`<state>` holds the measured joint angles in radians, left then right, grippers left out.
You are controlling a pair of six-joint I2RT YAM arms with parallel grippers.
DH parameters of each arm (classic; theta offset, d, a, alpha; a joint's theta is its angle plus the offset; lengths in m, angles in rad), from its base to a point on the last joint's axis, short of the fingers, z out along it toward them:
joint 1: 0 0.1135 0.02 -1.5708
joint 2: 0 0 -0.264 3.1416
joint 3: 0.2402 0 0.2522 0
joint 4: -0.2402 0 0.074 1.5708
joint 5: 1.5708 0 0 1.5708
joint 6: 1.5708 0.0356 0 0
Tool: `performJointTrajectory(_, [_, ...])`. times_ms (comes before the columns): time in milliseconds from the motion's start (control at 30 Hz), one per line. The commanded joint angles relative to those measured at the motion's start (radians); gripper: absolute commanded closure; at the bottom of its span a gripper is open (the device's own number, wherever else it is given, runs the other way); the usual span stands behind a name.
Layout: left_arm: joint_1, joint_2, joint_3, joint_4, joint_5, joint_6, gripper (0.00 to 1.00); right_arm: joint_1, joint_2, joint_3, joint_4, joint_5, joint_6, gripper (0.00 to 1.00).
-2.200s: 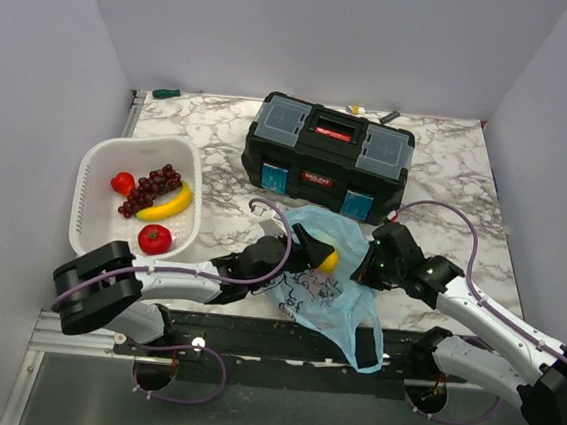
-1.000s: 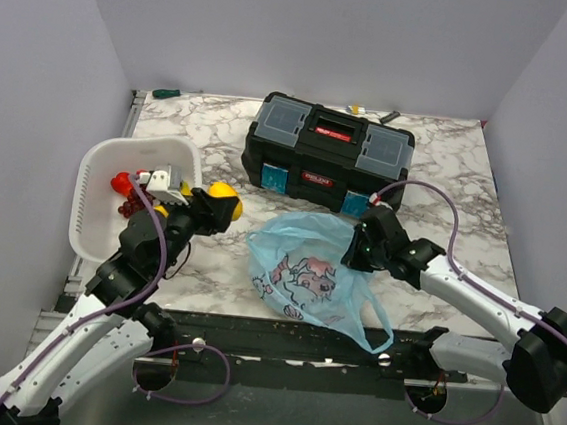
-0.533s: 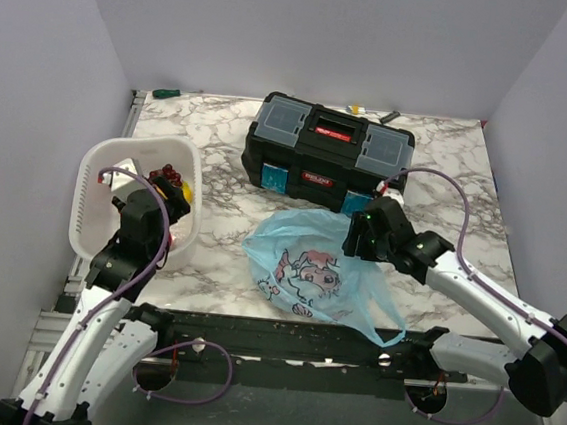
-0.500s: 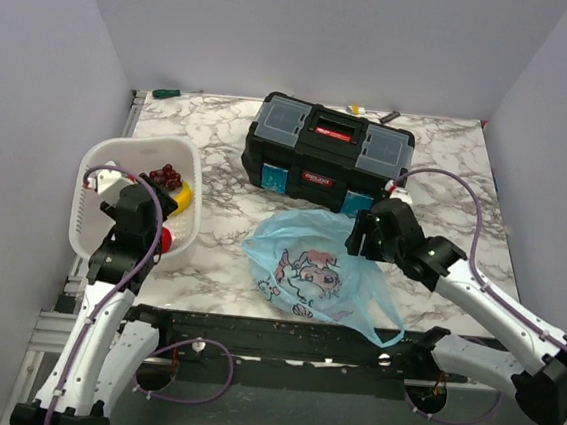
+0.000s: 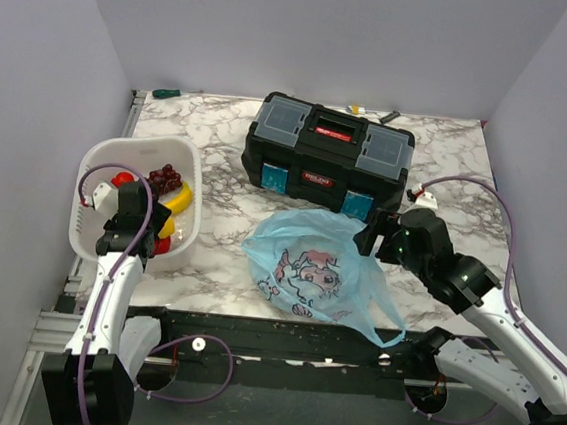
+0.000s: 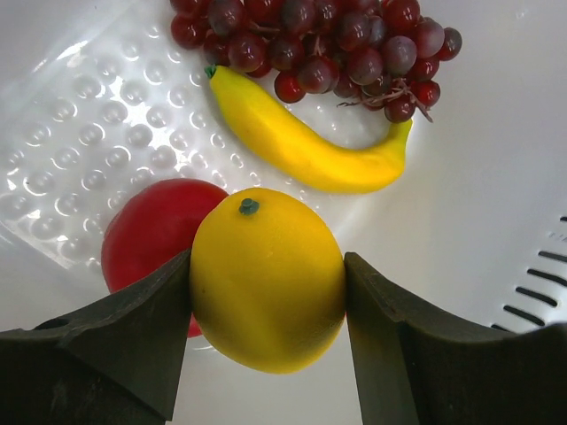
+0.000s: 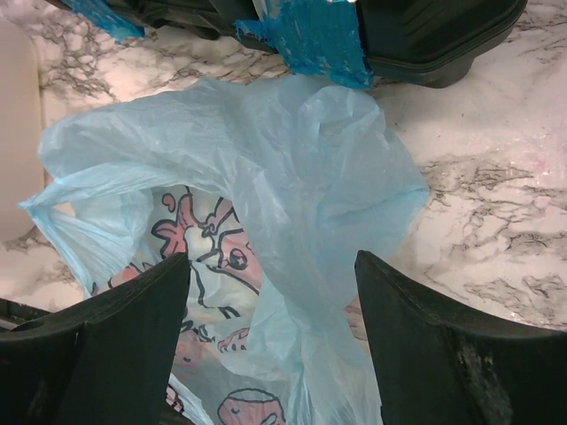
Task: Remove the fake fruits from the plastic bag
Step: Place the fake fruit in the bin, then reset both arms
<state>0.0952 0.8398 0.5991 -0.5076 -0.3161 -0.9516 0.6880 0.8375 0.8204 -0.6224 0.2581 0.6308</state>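
Note:
In the left wrist view my left gripper point(image 6: 267, 266) is shut on an orange-yellow round fruit point(image 6: 266, 279), a finger against each side. It hangs over the white basket point(image 5: 93, 159). Under it lie a yellow banana point(image 6: 301, 146), a dark red grape bunch point(image 6: 328, 44) and a red tomato point(image 6: 146, 230). The light-blue plastic bag point(image 5: 308, 270) lies crumpled at the table's front middle, cartoon print up. My right gripper point(image 5: 372, 233) hovers at the bag's back right corner. In the right wrist view the right gripper point(image 7: 270, 266) stands open over the bag point(image 7: 266, 177), with no plastic pinched.
A black toolbox point(image 5: 327, 156) stands just behind the bag. A small red fruit point(image 5: 123, 179) sits in the basket's far left corner. A green-handled screwdriver point(image 5: 166, 93) lies at the back left edge. Walls close in left and right.
My left arm swung the round yellow fruit from the bag's mouth to over the basket. My right gripper opened, let go of the bag and drew back to the right.

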Motion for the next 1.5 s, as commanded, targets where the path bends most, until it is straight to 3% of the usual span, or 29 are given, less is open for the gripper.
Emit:
performJointTrajectory(0, [0.035, 0.069, 0.025, -0.027, 0.094, -0.065, 0.71, 0.006, -0.039, -0.019, 0.006, 0.029, 0.003, 0.21])
performJointTrajectory(233, [0.053, 0.099, 0.018, -0.022, 0.149, -0.087, 0.32, 0.005, -0.048, -0.032, 0.024, 0.024, 0.002, 0.21])
performJointTrajectory(467, [0.053, 0.080, 0.025, -0.037, 0.145, -0.075, 0.02, 0.005, -0.043, -0.035, 0.027, 0.021, 0.002, 0.21])
performJointTrajectory(633, [0.053, 0.037, 0.056, -0.046, 0.143, -0.007, 0.01, 0.005, -0.052, -0.026, 0.017, 0.022, 0.002, 0.21])
performJointTrajectory(867, [0.019, -0.089, 0.121, 0.035, 0.274, 0.182, 0.01, 0.005, -0.079, 0.012, -0.011, 0.037, 0.001, 0.19])
performJointTrajectory(1267, [-0.461, -0.239, 0.269, 0.236, 0.339, 0.411, 0.02, 0.005, -0.177, 0.099, -0.046, 0.086, -0.044, 0.10])
performJointTrajectory(1467, [-0.563, -0.341, 0.262, 0.417, 0.476, 0.424, 0.01, 0.005, -0.258, 0.135, -0.051, 0.116, -0.060, 0.07])
